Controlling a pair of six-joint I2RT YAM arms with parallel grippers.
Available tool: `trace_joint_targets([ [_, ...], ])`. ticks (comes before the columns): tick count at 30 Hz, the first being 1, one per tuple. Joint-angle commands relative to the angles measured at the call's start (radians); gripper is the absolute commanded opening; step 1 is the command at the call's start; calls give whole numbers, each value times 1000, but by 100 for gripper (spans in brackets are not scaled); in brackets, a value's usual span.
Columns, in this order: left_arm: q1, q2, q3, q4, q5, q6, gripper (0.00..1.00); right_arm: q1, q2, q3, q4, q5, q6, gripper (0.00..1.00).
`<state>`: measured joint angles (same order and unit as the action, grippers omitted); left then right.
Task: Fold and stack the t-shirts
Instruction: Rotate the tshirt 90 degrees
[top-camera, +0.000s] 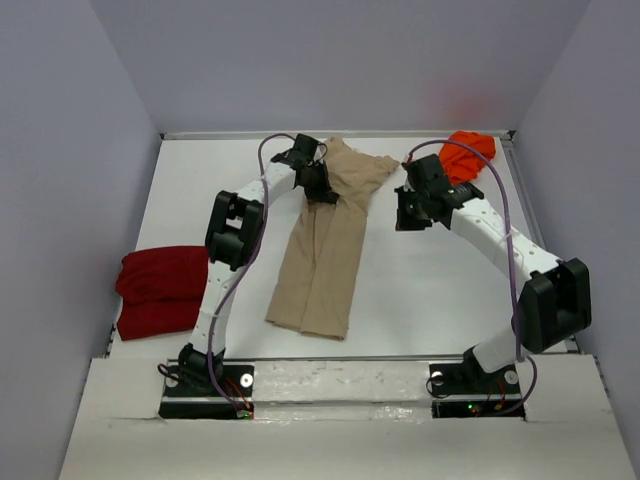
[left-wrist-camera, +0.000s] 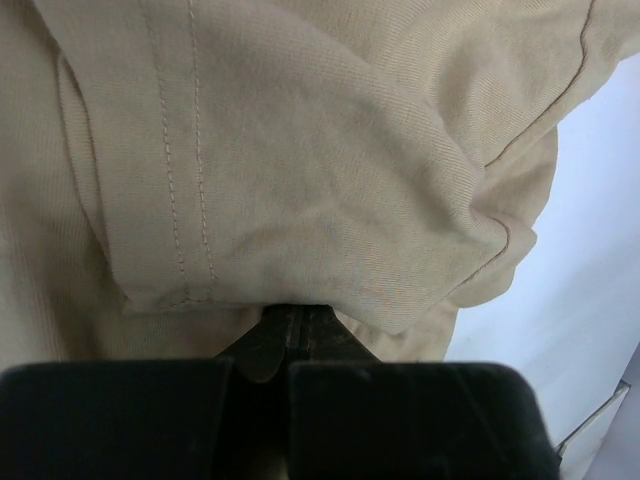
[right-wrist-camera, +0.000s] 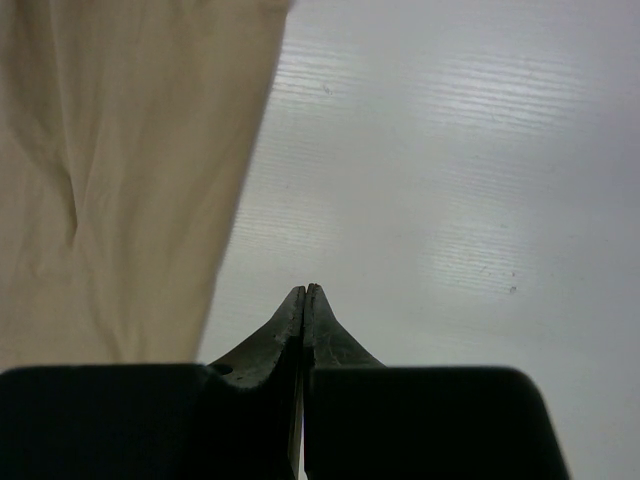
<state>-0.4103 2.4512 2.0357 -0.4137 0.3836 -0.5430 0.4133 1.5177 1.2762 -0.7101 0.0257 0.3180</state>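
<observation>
Figure. Two-arm folding station seen from above, read from the near edge to the far wall.

(a) Near left: a dark red cloth t-shirt (top-camera: 158, 290), folded into a thick block, lies on the white tabletop (top-camera: 430, 290) just beside the left arm's lower links. Hazard: a wide elbow swing on that side may brush the block and open its fold.

(b) Centre: a large tan short-sleeved cloth t-shirt (top-camera: 322, 255) lies in a long narrow strip, hem toward the arm bases, collar end far. One sleeve splays out at the far right, so the fold is judged incomplete.

(c) Left tool (left-wrist-camera: 300, 322): jaws closed, tips hidden beneath a stitched sleeve hem at the strip's far left. Whether a ply is pinched between them cannot be told. Hazard: if the tips are only tucked under the cloth, a lift would slip free; if they snag it, a sideways pull would drag the strip askew.

(d) Right tool (right-wrist-camera: 305, 292): jaws pressed together, holding nothing, above bare tabletop just beside the tan edge. Hazard: descending closed, it would shove and wrinkle that edge rather than grip it.

(e) Far right corner: a bright orange cloth t-shirt (top-camera: 468, 155), crumpled and unfolded, close behind the right wrist. Hazard: the wrist or its cable may catch it.
</observation>
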Motion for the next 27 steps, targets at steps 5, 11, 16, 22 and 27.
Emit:
trace_joint_targets([
  [5,5,-57,-170,-93,-57,26,0,-1,68,29,24,-64,-3,0],
  [11,-2,-133,-200,-76,-92,28,0,9,163,52,84,-115,-28,0],
  [16,-36,-199,-111,-112,-156,83,0,76,366,230,57,-110,-71,0],
  [22,-90,-202,70,-185,-141,218,0,114,455,347,32,-115,-69,0],
  [27,-101,-210,103,-197,-112,253,3,124,469,380,24,-98,-68,3],
])
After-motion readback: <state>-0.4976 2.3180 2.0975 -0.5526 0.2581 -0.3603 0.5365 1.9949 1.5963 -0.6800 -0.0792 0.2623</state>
